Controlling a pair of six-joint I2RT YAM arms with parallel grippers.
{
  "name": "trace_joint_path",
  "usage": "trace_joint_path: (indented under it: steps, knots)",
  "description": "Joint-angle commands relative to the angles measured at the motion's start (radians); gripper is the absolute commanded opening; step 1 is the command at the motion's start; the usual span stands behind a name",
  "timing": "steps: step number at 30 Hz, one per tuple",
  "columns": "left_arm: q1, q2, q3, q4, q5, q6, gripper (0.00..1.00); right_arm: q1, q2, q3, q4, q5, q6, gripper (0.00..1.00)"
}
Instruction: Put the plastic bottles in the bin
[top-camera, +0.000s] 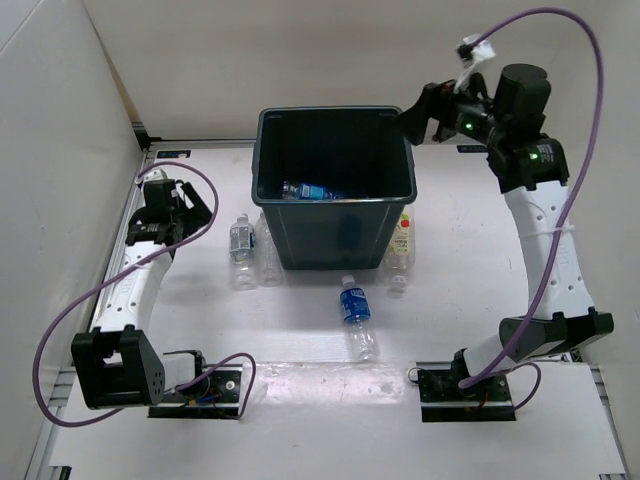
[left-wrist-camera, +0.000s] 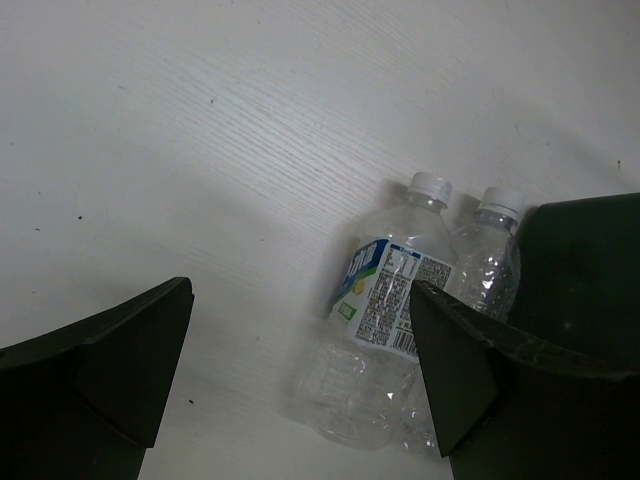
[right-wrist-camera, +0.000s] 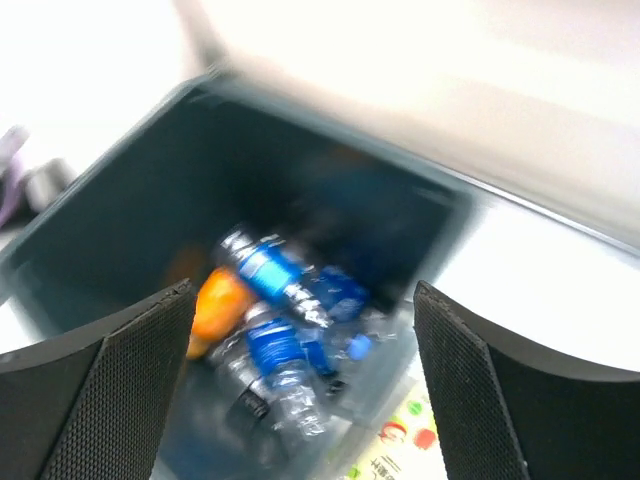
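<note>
The dark teal bin (top-camera: 335, 232) stands mid-table with several blue-labelled bottles (top-camera: 305, 189) inside. On the table lie two clear white-capped bottles (top-camera: 240, 240) left of the bin, a blue-labelled bottle (top-camera: 355, 308) in front and a yellowish-labelled bottle (top-camera: 402, 238) at its right. My left gripper (top-camera: 196, 208) is open and empty, left of the two bottles. The left wrist view shows it (left-wrist-camera: 300, 295) above the labelled bottle (left-wrist-camera: 385, 315), beside a second bottle (left-wrist-camera: 490, 265). My right gripper (top-camera: 420, 115) is open and empty over the bin's far right corner.
The right wrist view is blurred. It shows the bin's inside wall (right-wrist-camera: 130, 220), blue-labelled bottles (right-wrist-camera: 270, 275) and an orange object (right-wrist-camera: 215, 305). The bin's side (left-wrist-camera: 580, 270) is just right of the two bottles. White walls close in the left and far sides.
</note>
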Motion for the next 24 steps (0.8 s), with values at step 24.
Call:
trace_joint_path:
  steps: [24]
  knots:
    - [0.0,0.003,0.035,-0.064,0.022,-0.018,1.0,-0.325,0.277,-0.457,-0.198,-0.089,-0.005,0.9]
